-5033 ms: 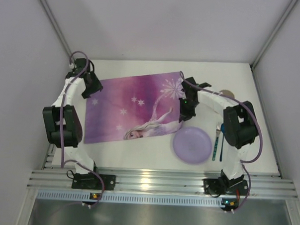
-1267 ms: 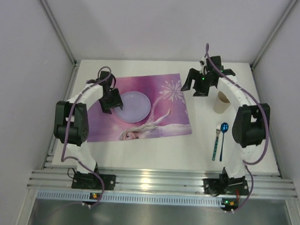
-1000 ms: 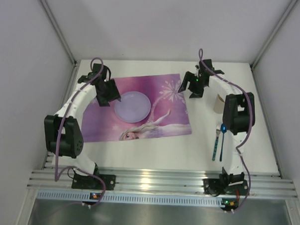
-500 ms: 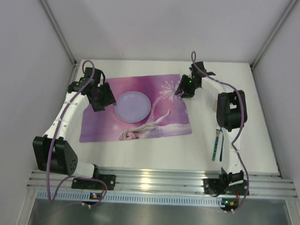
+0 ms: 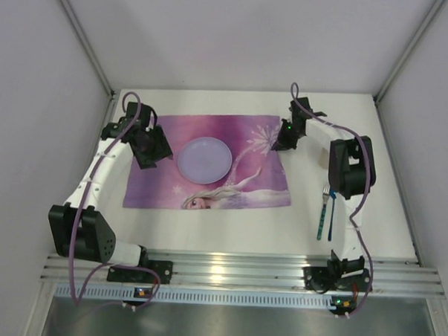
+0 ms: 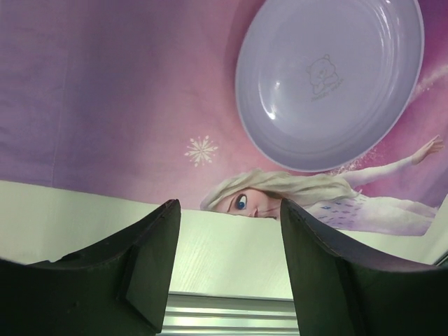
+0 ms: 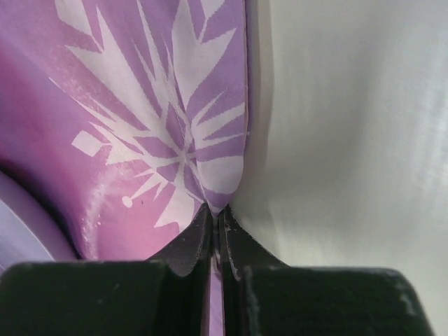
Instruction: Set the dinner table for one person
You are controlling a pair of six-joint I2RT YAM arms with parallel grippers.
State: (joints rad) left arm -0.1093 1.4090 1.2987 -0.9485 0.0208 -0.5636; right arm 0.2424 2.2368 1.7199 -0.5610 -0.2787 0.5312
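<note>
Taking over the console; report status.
Right tool shut on placemat edge. Left tool open, empty, over placemat left of plate. Dinner table: fork, spoon lie at right, off the placemat. Plate in the way at mat centre.

Top view: the bare strip of dinner table (image 5: 229, 226) at lower centre, between placemat (image 5: 156, 186) and rail (image 5: 227, 272), is open for a pass. There is a narrow bare strip at upper centre behind the mat, with the wall (image 5: 237, 42) close behind.

Obstacles:
- Plate (image 5: 204, 160) blocks mat centre.
- Left gripper (image 5: 156, 152), jaws apart, hangs over mat's left part.
- Left arm (image 5: 97, 174) runs down the left edge.
- Right gripper (image 5: 275, 144) is pinched on mat's right edge.
- Right arm (image 5: 348, 170) fills centre right.
- Fork (image 5: 322, 217) and spoon (image 5: 331, 217) lie beside it, lower right.
</note>
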